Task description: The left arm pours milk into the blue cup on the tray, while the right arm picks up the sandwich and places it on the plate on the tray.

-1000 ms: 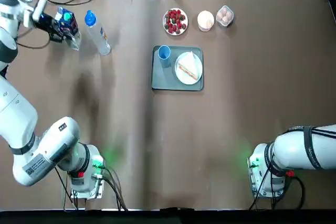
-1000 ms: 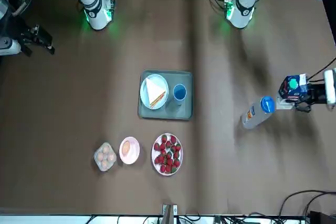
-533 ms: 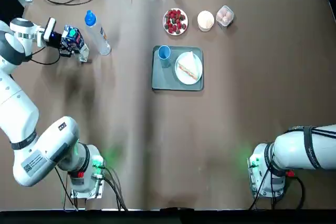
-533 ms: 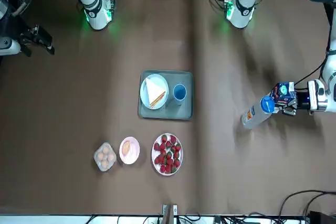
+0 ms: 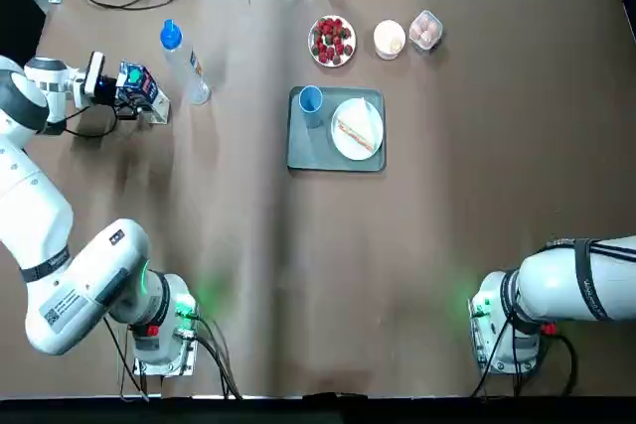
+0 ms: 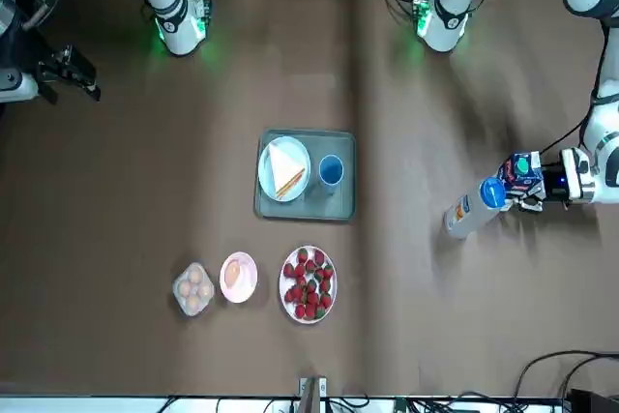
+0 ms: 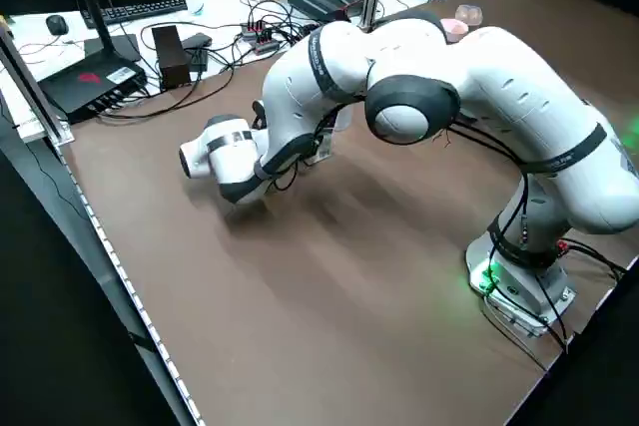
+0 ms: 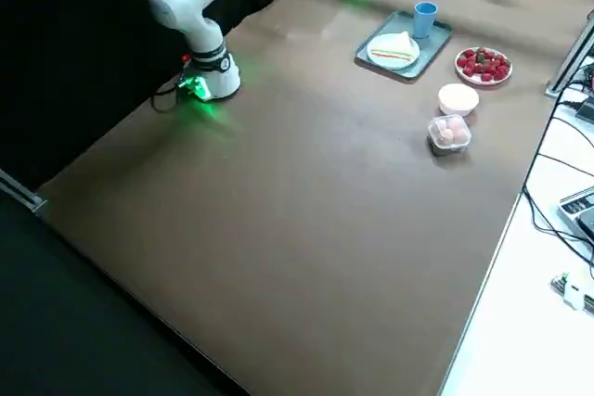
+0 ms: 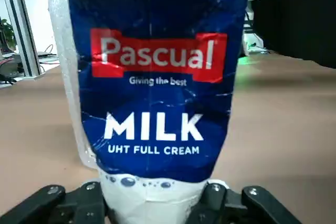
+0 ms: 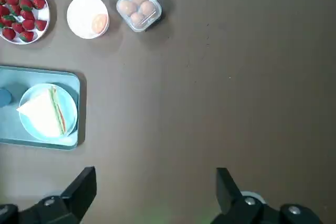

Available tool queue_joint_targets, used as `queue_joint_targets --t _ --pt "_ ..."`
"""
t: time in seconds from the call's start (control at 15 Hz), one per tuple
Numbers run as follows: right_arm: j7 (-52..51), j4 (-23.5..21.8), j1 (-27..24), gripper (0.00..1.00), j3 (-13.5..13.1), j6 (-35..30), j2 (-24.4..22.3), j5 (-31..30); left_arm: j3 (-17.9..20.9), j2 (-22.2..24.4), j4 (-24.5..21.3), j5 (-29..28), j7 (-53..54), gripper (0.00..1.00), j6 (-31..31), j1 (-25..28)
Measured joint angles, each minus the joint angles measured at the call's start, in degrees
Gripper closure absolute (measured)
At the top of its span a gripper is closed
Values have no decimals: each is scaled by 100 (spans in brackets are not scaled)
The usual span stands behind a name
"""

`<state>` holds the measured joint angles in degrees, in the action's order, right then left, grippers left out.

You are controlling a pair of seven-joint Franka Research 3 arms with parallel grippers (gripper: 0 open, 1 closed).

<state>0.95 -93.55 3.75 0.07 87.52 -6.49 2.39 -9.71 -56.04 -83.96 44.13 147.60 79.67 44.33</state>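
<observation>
At the table's far left corner, between the fingers of the left gripper, stands the Pascual milk carton, which a second ago was carried higher and farther out and has since come down beside the clear bottle; the fingers close on its base in the left wrist view, so it is gripped, not released. That reads as the carton being set back after pouring, with the left arm's share apparently near its end, though whether the blue cup holds milk cannot be told. The carton looks upright, long axis vertical, printed face toward the wrist, gable away from the fingers. The right gripper hangs high above the table with its fingers spread and empty. Well beyond them the sandwich already lies on the white plate on the grey tray, its long edge with the filling line running roughly along the tray's short side.
</observation>
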Motion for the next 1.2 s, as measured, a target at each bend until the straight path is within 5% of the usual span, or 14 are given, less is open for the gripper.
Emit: queue_joint_targets --t 0.2,0.53,0.93,1.2 --pt "0 0 0 0 -2 -1 0 0 -7 -56 12 33 1 44 -6 2" --pt "1 0 -4 0 -20 -2 0 0 1 -65 69 33 0 0 62 72" --pt "1 -1 -6 0 -28 -17 0 -2 262 55 396 33 -177 0 99 202" --pt "2 -3 -7 0 -36 -76 0 -2 594 888 528 -5 -919 0 -26 225"
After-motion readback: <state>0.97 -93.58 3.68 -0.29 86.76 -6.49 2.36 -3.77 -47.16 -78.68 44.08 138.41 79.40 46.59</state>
